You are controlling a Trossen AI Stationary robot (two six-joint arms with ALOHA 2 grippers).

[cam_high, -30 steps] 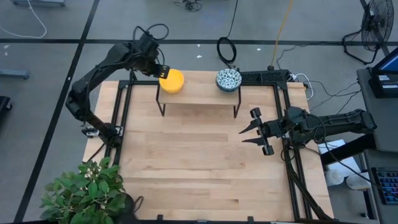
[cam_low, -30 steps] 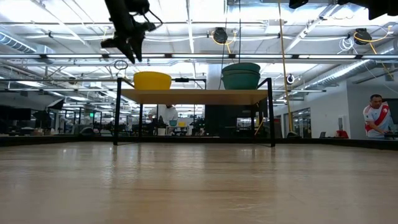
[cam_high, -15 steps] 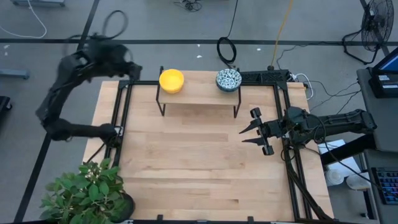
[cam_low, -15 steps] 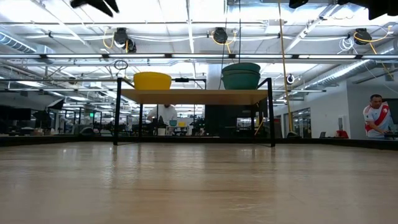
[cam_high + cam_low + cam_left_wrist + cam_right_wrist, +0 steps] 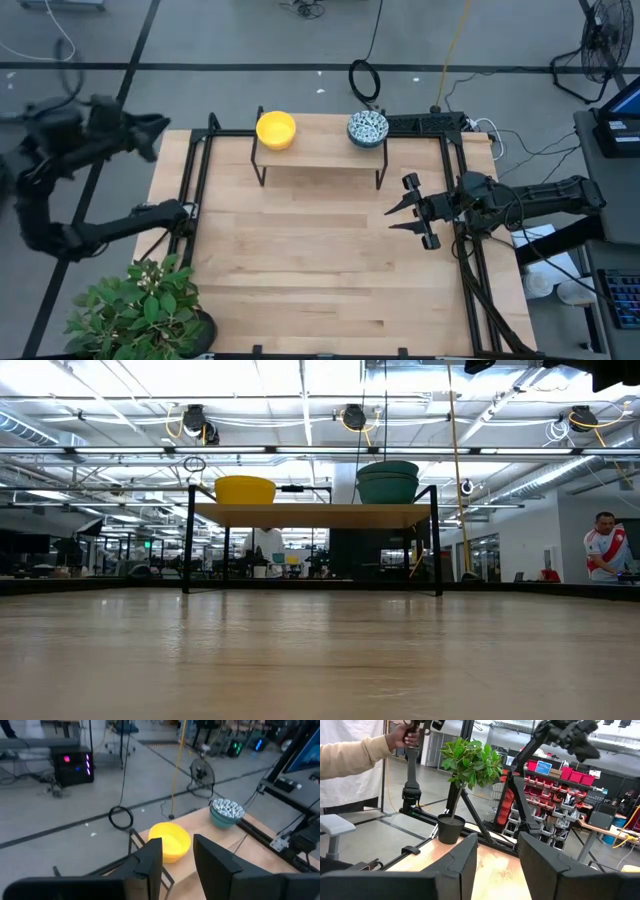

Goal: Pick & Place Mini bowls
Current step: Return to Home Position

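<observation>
A plain yellow mini bowl [image 5: 276, 129] [image 5: 245, 489] [image 5: 170, 841] rests by its base on a small raised wooden shelf [image 5: 320, 152] at the table's far side. On the same shelf to its right stands a blue-green patterned mini bowl [image 5: 367, 127] [image 5: 226, 812]; the low view shows it as two stacked bowls [image 5: 388, 481]. My left gripper [image 5: 150, 133] [image 5: 177, 865] is open, off the table beyond its far-left corner, pointing toward the shelf. My right gripper [image 5: 405, 210] [image 5: 498, 865] is open and empty, above the table's right part.
A black metal frame [image 5: 200, 190] runs along the table's edges. A potted plant [image 5: 135, 305] [image 5: 467, 760] stands at the near-left corner. A person's hand and sleeve [image 5: 402, 735] show past the table's near side. The wooden table [image 5: 320, 260] is bare in its middle and near parts.
My left gripper has drawn back from the yellow bowl, rising and swinging fast toward the left, out beyond the table's left edge. The yellow bowl has stayed on the shelf.
</observation>
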